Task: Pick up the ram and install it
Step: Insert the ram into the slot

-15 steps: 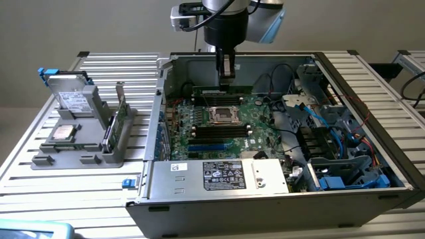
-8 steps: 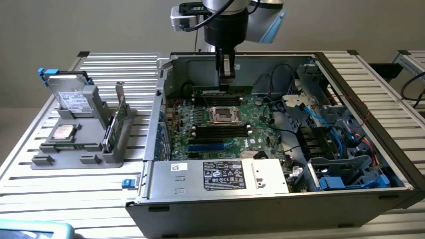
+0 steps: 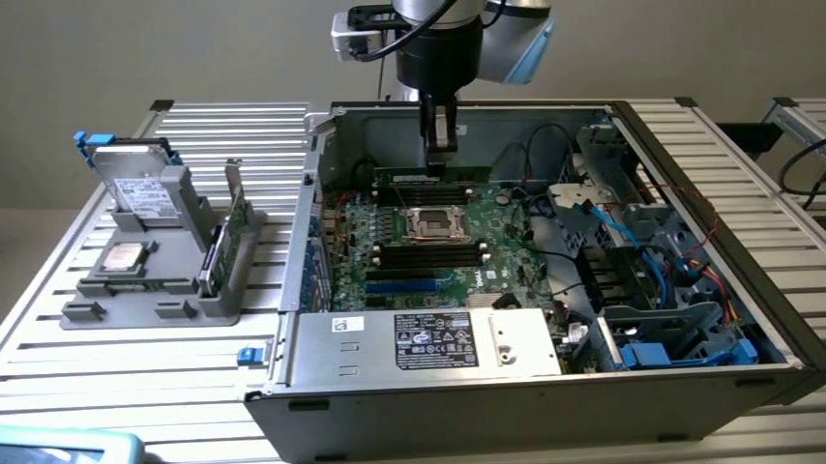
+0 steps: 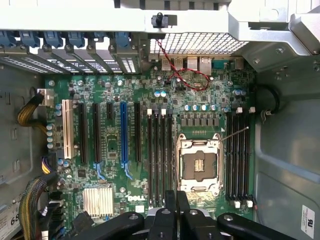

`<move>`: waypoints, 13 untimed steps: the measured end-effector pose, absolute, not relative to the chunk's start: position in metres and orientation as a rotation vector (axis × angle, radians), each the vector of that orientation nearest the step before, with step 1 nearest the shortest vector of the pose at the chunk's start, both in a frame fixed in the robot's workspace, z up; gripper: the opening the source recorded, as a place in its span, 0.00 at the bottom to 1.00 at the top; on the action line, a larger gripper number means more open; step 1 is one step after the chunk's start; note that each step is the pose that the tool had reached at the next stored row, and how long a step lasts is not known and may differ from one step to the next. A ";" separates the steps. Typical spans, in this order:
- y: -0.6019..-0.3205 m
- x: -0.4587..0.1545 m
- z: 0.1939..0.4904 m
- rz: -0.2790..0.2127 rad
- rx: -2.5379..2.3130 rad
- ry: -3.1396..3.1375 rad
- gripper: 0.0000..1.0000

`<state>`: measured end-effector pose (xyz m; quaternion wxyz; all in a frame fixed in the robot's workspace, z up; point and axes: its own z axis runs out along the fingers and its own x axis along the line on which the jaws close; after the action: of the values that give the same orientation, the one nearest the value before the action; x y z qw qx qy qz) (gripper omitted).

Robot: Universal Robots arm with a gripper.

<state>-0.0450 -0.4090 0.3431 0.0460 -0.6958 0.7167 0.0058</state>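
Pinching nearly shut, the gripper [image 3: 439, 164] holds the ram [image 3: 471, 176] by its top edge. The ram is a long, thin green stick. It hangs level inside the open computer case [image 3: 516, 411], just over the far side of the big green board [image 3: 510, 227].

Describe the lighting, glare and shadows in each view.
Exterior view: soft, even light on the ribbed white table; the open grey computer case is shadowed inside. Wrist view: the green motherboard is well lit, the silver metal rail glares, the black end effector is dark.
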 end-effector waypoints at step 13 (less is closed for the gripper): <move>-0.419 -0.045 0.321 0.017 -2.080 2.228 0.13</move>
<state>-0.0450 -0.4186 0.3207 0.0467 -0.6815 0.7303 0.0055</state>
